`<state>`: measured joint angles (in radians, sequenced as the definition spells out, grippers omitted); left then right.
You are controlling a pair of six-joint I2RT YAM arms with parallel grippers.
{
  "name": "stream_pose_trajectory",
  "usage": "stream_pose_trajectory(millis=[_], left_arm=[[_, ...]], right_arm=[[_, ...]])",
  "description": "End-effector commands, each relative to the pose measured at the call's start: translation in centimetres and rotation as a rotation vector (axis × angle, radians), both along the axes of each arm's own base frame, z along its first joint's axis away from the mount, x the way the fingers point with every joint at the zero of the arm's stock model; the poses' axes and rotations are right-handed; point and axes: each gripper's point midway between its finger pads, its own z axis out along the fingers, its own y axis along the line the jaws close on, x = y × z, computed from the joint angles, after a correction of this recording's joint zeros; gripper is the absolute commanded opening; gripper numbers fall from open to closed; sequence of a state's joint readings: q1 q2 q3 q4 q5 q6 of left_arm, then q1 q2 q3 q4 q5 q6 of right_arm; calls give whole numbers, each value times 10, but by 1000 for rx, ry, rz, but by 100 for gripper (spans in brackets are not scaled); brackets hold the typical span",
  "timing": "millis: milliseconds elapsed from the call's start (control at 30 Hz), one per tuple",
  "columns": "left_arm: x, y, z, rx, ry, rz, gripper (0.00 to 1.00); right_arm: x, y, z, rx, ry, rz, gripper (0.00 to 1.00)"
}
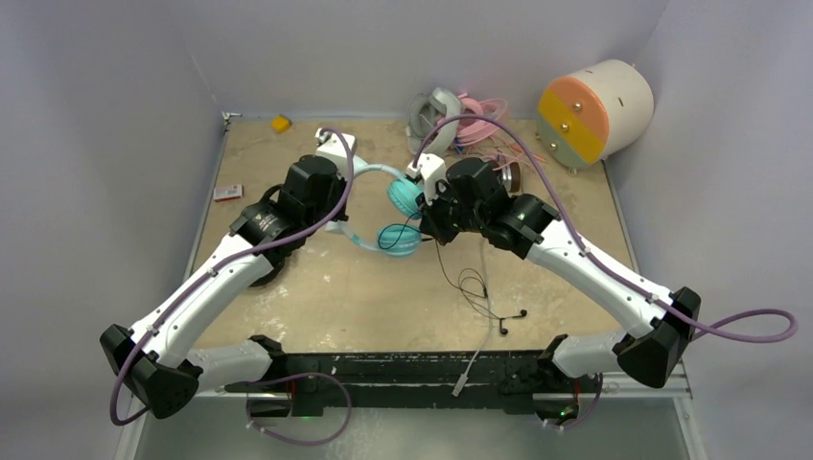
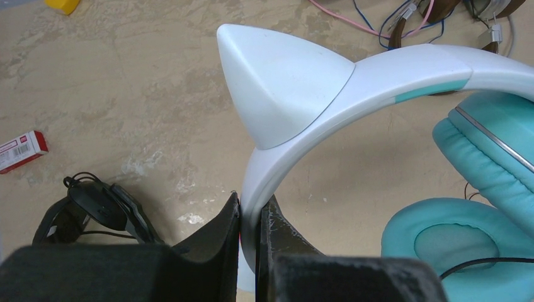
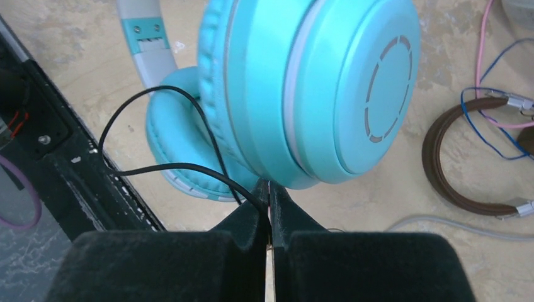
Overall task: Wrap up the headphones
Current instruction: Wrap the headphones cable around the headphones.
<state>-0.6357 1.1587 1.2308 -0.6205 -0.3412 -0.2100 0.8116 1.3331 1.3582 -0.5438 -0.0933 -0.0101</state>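
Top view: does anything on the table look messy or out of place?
Yes. The black cable of the teal headphones sprawls loose toward the near edge, unwrapped. Other headphones lie tangled at the far edge.

Teal-and-white headphones (image 1: 398,240) mid-table. Left arm (image 1: 288,206) sits at their left, right arm (image 1: 489,206) at their right. Black cable (image 1: 447,276) runs from them toward the arm bases (loose loops). Cream cylinder (image 1: 594,113) lies behind them, far right.

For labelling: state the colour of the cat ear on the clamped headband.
The cat ear is white; clearest in the left wrist view.
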Motion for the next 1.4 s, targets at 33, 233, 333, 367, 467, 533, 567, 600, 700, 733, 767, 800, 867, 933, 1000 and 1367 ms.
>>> stream_pose_trajectory(millis=[33,233,333,367,467,533,567,600,700,733,767,800,867,933,1000,1367], left_arm=[[5,-16,34,-140,-59,-6,0],[2,-23,16,-118,-3,-42,0],[3,-20,-5,-64,35,-32,0],[2,-19,-10,-49,46,-31,0],[0,-19,-22,-17,68,-34,0],[-2,-21,-25,-4,71,-46,0],[-3,-22,-26,3,72,-54,0],[-5,-24,-26,9,73,-63,0],[-10,-33,-30,38,77,-104,0],[-12,-35,-32,47,82,-116,0],[-14,-38,-34,56,85,-128,0],[-16,-41,-35,62,88,-137,0],[-20,-46,-37,67,95,-157,0],[-24,-50,-37,63,101,-179,0],[-31,-54,-35,50,111,-204,0],[-85,-76,-10,-156,157,-345,0]], right_arm=[[5,-11,4,4,-39,-81,0],[7,-26,21,-17,-85,-121,0],[11,-33,31,-47,-119,-133,0],[13,-34,33,-57,-128,-136,0],[16,-33,37,-71,-137,-134,0],[18,-30,38,-73,-137,-128,0],[20,-29,38,-73,-138,-126,0],[22,-27,39,-74,-141,-127,0],[27,-24,40,-78,-150,-131,0],[29,-23,41,-81,-154,-132,0],[31,-23,40,-89,-156,-136,0],[33,-22,39,-97,-155,-139,0],[35,-21,35,-112,-148,-139,0],[36,-19,28,-130,-142,-124,0],[41,-23,23,-154,-155,-143,0],[42,-22,8,-9,-113,-101,5]])
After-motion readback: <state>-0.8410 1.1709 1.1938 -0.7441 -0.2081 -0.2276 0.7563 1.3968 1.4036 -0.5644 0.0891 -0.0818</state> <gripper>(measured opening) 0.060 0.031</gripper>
